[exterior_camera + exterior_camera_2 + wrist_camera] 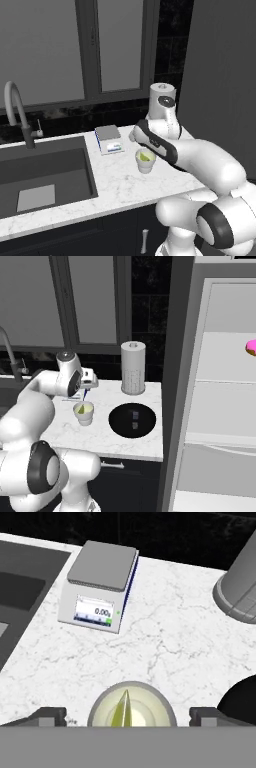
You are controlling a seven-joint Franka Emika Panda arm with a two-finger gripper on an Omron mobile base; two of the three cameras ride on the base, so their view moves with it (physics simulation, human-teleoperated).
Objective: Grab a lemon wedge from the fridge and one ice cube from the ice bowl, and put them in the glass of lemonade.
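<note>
The glass of lemonade (pixel 145 167) (pixel 84 417) (pixel 162 706) stands on the marble counter, an off-white cup with pale liquid. A yellow-green lemon wedge (pixel 121 709) (pixel 81 408) (pixel 145 157) sits upright in the liquid. My gripper (pixel 127 714) (pixel 85 390) hovers right above the cup, open, with nothing between its fingers. The black ice bowl (pixel 117 421) (pixel 242 699) lies just right of the cup, with small ice cubes (pixel 134 420) in it. The fridge (pixel 225 386) stands open at the right, its pale shelves showing.
A white kitchen scale (pixel 108 138) (pixel 97 587) sits behind the cup. A tall perforated cylinder (pixel 133 368) (pixel 240 592) stands at the back. The sink (pixel 45 175) with its faucet (pixel 15 110) is to the left. A pink doughnut (pixel 251 347) lies on a fridge shelf.
</note>
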